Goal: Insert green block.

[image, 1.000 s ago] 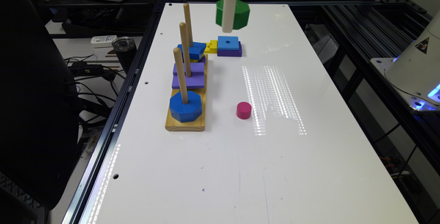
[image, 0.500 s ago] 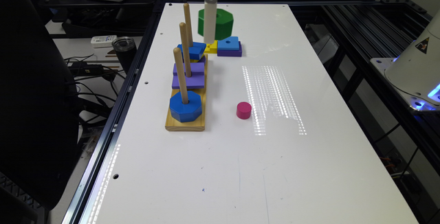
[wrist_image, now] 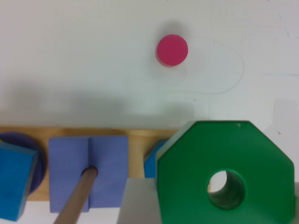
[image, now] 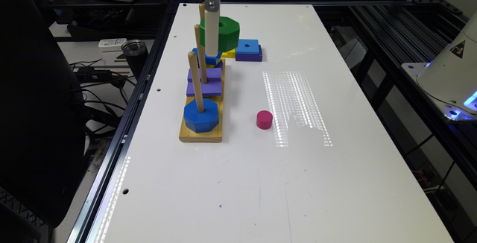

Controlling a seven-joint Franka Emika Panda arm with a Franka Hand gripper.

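I see the gripper [image: 211,30] coming straight down from the top of the exterior view, one white finger [image: 211,34] lying flat against the side of the green block [image: 223,33]. The block hangs in the air with this finger pressed on it, so I take it as gripped; the second finger is hidden behind the block. The block is thick, eight-sided, bright green, and it has a round hole in the centre. It sits level, hole facing up.

In the wrist view the green block [wrist_image: 227,177] is large and close, and a grey-white finger [wrist_image: 139,201] shows beside its edge. Below it lies the wooden base [wrist_image: 135,135] with a purple block [wrist_image: 88,170] on a peg [wrist_image: 77,200].

In the exterior view the green block floats above the far end of the base [image: 201,133], near the top of the far peg [image: 201,9] but to its right in that view, its hole not over the peg. A blue octagon [image: 201,115] sits on the near peg [image: 195,81], the purple block [image: 205,82] on the middle peg [image: 200,53].

Compared with half a second ago, the block has moved toward the exterior view's left, closer to the pegs. One second ago it was still further right, above the blue square [image: 247,46]. The pink cylinder [image: 264,119] on the table [image: 335,183] has not moved.
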